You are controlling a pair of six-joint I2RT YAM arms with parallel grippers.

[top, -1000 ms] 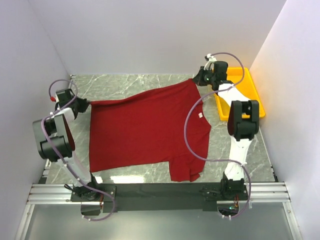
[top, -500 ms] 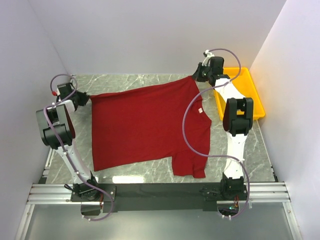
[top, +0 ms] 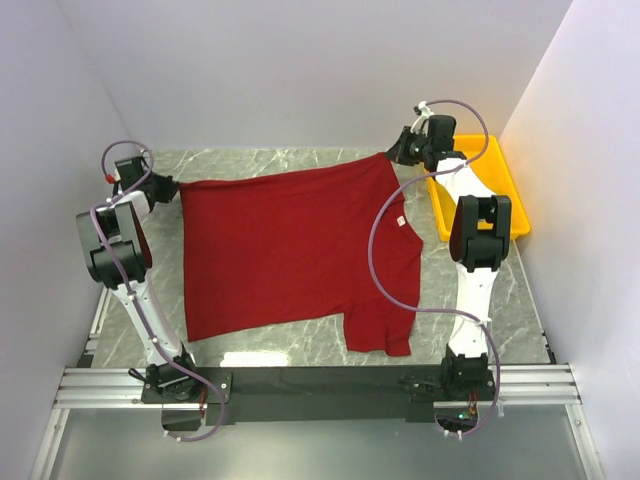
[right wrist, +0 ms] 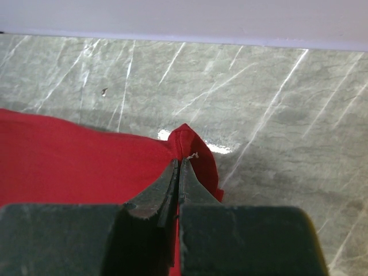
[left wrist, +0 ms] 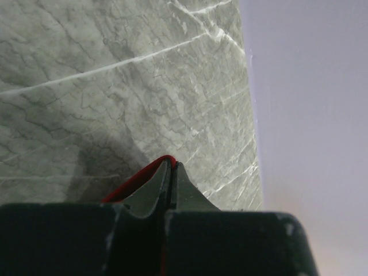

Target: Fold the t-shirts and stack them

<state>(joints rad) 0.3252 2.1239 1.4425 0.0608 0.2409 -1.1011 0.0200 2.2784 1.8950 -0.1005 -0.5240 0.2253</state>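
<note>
Over the last second the left pincer (top: 163, 186) has drawn back toward the far left of the worktop (top: 270, 164). The far edge of the dark red t-shirt (top: 290, 250), which sagged before, now runs nearly straight between the two arms. The right pincer (top: 396, 154) has hardly shifted from its place at the far right, just beside the yellow plastic tray (top: 503, 180).

Both pincers are pressed together on cloth. In the left wrist view only a thin red fold shows along one side of the closed tips, with bare marble beyond it. In the right wrist view a small peak of red fabric rises past the closed tips, and the rest of the shirt spreads away to the left.

The t-shirt is spread open over the middle of the worktop. Its far left corner is pinched by the left pincer and its far right corner by the right one. The collar faces the right arm, with the small white tag (top: 399, 222) showing there. A short sleeve (top: 380, 335) lies at the near right, toward the arm bases.
</note>
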